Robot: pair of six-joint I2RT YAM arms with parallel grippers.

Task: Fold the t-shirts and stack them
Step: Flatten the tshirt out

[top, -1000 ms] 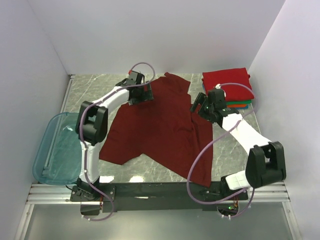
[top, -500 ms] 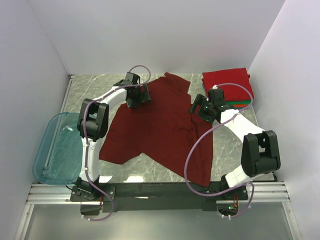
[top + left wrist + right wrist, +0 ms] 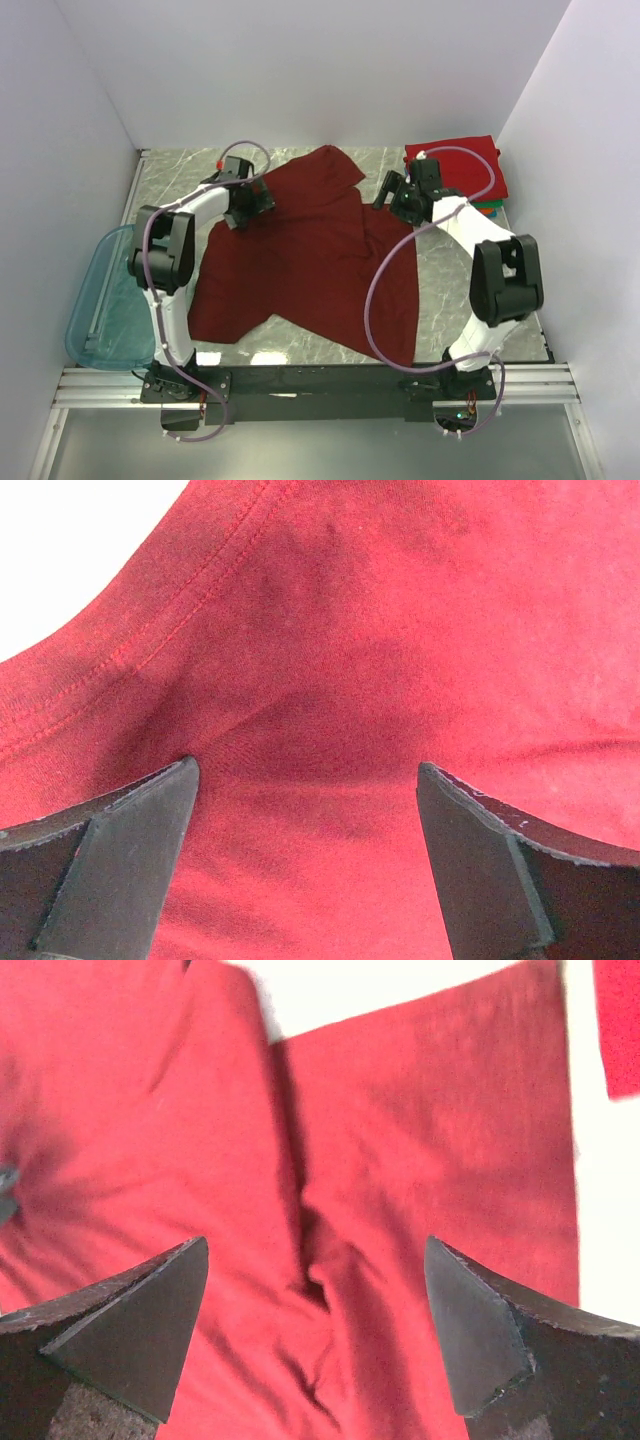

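The dark maroon t-shirt point(image 3: 310, 260) lies spread and wrinkled across the middle of the table. My left gripper point(image 3: 258, 200) is open over its far left part. In the left wrist view the open gripper point(image 3: 305, 770) hovers close above the cloth point(image 3: 400, 630), near a stitched hem point(image 3: 150, 630). My right gripper point(image 3: 384, 196) is open over the shirt's far right part. In the right wrist view the gripper point(image 3: 315, 1245) is above a crease point(image 3: 310, 1250). A stack of folded shirts point(image 3: 455, 160), bright red on top with green and orange edges point(image 3: 488, 209), sits at the far right.
A translucent teal bin point(image 3: 100, 300) hangs at the table's left edge beside the left arm. White walls close in the back and both sides. Bare marble table point(image 3: 480, 330) shows at the near right and far left.
Both grippers have moved a little left. The maroon shirt has shifted left with them, and its far edge is now bunched.
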